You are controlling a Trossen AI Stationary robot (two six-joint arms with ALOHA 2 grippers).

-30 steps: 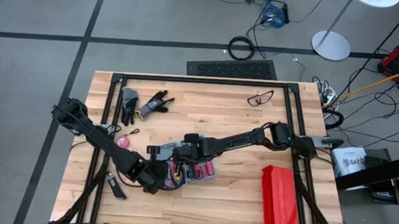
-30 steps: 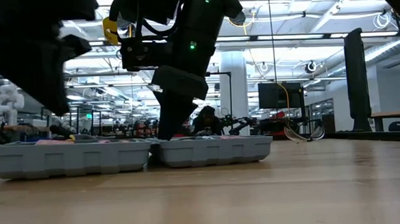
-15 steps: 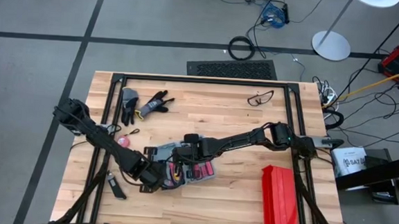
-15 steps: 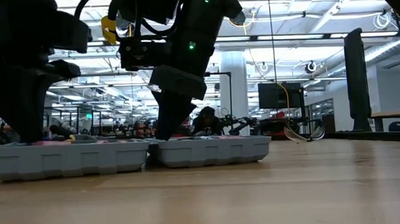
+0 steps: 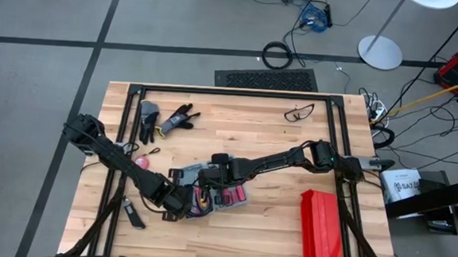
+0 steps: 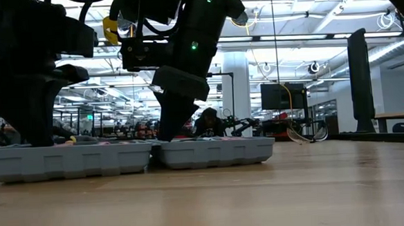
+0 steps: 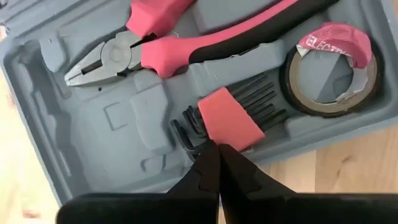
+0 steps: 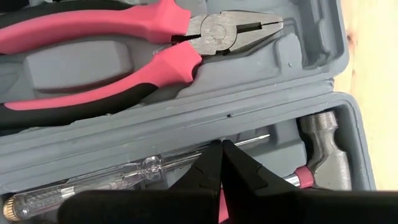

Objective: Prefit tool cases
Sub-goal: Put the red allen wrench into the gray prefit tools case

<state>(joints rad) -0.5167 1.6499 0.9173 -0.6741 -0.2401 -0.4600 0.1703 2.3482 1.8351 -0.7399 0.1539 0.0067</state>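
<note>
Both my grippers, left and right, fingers together, hover over the open tool case; left has come down, tools seated.

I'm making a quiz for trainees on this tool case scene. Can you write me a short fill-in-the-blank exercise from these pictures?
1. The pliers in the case have ____ handles.
2. Beside the hex keys lies a roll of ____.
3. The left gripper is ____ over the hex keys.
4. The red box stands on the table by the ____ arm.

Missing words: pink; tape; shut; right
</note>
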